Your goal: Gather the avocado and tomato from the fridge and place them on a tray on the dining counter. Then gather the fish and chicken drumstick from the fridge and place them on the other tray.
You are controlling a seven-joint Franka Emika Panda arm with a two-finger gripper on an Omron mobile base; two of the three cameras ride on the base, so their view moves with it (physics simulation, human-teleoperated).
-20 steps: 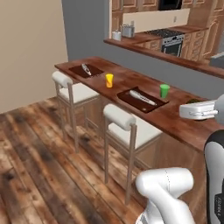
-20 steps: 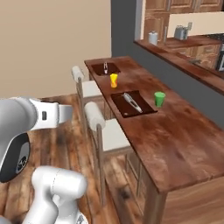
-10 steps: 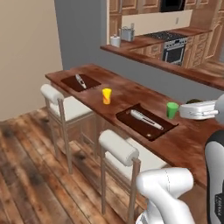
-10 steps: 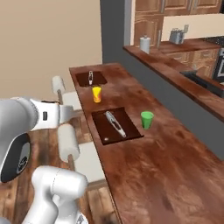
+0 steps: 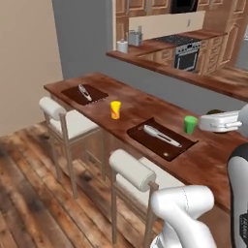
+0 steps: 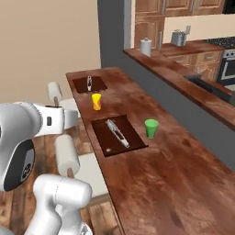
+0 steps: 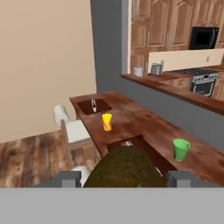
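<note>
My gripper [image 7: 124, 178] is shut on the avocado [image 7: 124, 168], a dark brownish-green rounded fruit that bulges between the finger tips in the hand view. In the left base view the gripper [image 5: 220, 121] hangs over the right part of the dining counter [image 5: 126, 99], with a dark sliver of the avocado [image 5: 214, 112] on top. Two dark trays lie on the counter: the near tray [image 5: 145, 140] just left of the gripper and the far tray [image 5: 72, 92] at the counter's end. Each carries a silvery elongated thing. The fridge, tomato, fish and chicken drumstick are out of view.
A yellow cup [image 5: 115, 109] stands between the trays and a green cup [image 5: 190, 124] beside the near tray. Two white-cushioned stools [image 5: 131, 174] line the counter's front. Behind a grey half wall [image 6: 151, 78] is the kitchen with a stove [image 5: 186, 58].
The whole picture has shifted: the base has driven and turned, bringing the dining counter closer. The gripper keeps its hold on the avocado.
</note>
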